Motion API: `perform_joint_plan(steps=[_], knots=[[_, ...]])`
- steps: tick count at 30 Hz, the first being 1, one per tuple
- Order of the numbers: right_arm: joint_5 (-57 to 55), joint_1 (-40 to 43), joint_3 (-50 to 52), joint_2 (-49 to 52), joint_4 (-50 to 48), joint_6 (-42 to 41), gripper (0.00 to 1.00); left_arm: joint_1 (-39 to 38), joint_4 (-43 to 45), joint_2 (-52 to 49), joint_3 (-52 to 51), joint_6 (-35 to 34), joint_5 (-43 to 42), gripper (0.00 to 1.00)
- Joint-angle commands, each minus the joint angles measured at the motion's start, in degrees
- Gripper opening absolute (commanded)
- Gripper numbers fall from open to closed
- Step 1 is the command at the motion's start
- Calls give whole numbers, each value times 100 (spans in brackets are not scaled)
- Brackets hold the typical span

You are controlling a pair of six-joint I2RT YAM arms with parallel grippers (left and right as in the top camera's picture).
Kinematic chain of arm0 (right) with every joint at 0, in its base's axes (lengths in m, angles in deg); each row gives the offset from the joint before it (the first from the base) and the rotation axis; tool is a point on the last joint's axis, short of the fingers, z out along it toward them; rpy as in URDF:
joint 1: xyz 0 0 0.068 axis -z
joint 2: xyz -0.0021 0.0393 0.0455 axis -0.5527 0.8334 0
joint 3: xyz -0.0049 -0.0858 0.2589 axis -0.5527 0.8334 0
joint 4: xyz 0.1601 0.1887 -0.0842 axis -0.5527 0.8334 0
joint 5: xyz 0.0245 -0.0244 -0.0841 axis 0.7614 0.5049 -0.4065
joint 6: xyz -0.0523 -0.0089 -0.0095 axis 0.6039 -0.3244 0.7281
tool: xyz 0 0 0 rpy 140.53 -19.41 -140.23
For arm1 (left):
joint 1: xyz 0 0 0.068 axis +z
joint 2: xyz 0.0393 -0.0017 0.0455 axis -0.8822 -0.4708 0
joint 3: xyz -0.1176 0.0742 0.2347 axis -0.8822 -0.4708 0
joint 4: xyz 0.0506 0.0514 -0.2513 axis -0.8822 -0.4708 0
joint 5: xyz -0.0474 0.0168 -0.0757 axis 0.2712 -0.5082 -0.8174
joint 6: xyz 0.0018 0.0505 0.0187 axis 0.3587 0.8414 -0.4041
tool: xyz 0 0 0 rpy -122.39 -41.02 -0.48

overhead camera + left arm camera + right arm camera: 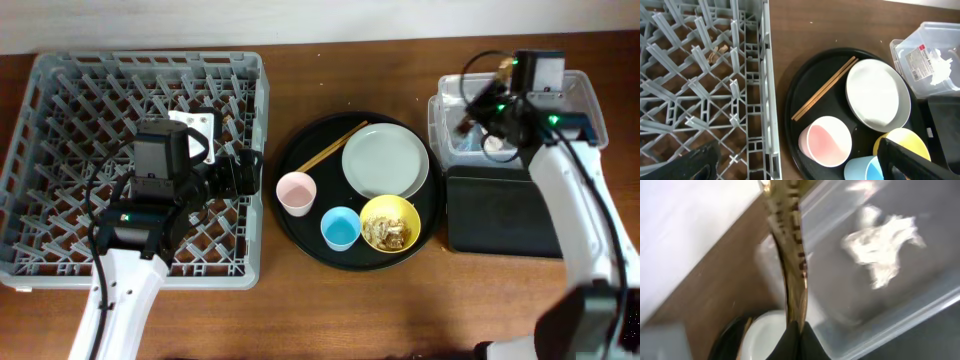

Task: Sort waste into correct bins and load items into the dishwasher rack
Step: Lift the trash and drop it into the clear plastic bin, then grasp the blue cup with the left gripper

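The brown wrapper (790, 255) hung pinched tight in the right gripper (796, 339), right over the clear tub (592, 98), with the napkin (882, 250) lying inside just off to its side. Left gripper (236, 176) was spread wide open over the rack (150, 62) edge, pink cup (826, 141) just ahead.

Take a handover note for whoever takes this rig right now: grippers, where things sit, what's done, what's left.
Left gripper: open, empty, over the dishwasher rack's right edge.
Right gripper: shut on the brown wrapper strip, above the clear tub.
Done: the crumpled napkin lies in that tub.
Left: release the wrapper; bin the food scraps in the yellow bowl; rack the plate, pink cup, blue cup, chopsticks and bowl, all on the round black tray.
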Motion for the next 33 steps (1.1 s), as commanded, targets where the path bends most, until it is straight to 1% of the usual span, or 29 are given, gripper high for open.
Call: perform_joint_plan(steps=[1,2,4,5,7,9,10,11,13,15,16,17,18,19,20,21,22,23,24,25,26,27,28,29,30,33], knots=[[-350,315,31,632,-474,-323,34,-15,9,-13,114,-48,-63,99],[28,402,24,612,-544,-9,60,-17,11,-13,114,-46,-63,99],[728,442,-4,380,-514,546,68,-17,9,-13,114,-48,-63,99],[1320,411,-4,83,-232,935,68,-17,9,-13,114,-48,-63,99],[2002,37,-4,-562,876,1534,68,-15,9,-13,114,-48,-63,99],[2004,-619,-2,-782,1873,2000,64,-15,11,-13,114,-48,-63,99],[1961,-1403,44,-688,2669,2133,59,-17,9,-13,114,-48,-63,99],[1934,-1891,125,-555,2846,2131,54,-17,11,-13,114,-48,-63,99],[1633,-2728,385,-245,2693,2092,53,-17,11,-13,114,-46,-63,99],[1311,-3209,487,214,2380,1912,53,-17,11,-13,114,-48,-63,99],[1320,-3296,487,439,2221,1908,53,-17,44,-13,114,-48,-61,99],[1318,-3357,487,660,2120,1860,48,-17,96,-13,114,-48,-66,99],[1368,-3425,487,927,2103,1803,40,-17,85,-13,114,-52,-74,99],[1397,-3473,487,1071,2094,1803,35,-17,-70,-13,114,-118,-538,99],[1432,-3491,487,1119,2098,1805,21,-17,-144,-13,114,-227,-737,99],[1467,-3491,485,1078,2100,1810,13,-15,-72,-13,114,-269,-728,99],[1469,-3486,479,960,2120,1810,7,61,-59,-15,114,-586,-730,99],[1469,-3484,470,807,2173,1832,4,227,-46,-13,116,-951,-861,99],[1471,-3464,433,647,2256,1869,4,361,24,-13,116,-984,-1311,99],[1526,-3368,293,330,2470,2107,4,586,201,-13,116,-1051,-2302,99],[1923,-3165,111,22,2570,2474,4,793,455,-22,116,-1078,-3342,99],[3510,-2715,-162,-428,2496,3663,4,1121,1019,-52,116,-1298,-4909,99],[4645,-2420,-350,-638,2420,4406,4,1147,1338,-70,116,-1405,-5665,99],[5875,-2166,-455,-776,2184,4889,4,1099,1506,-72,116,-1530,-6126,98],[7208,-2033,-457,-817,1589,4983,4,992,1742,-72,116,-1821,-6677,99],[8081,-2039,-457,-811,911,4916,4,820,1773,-72,116,-1991,-7073,99]])
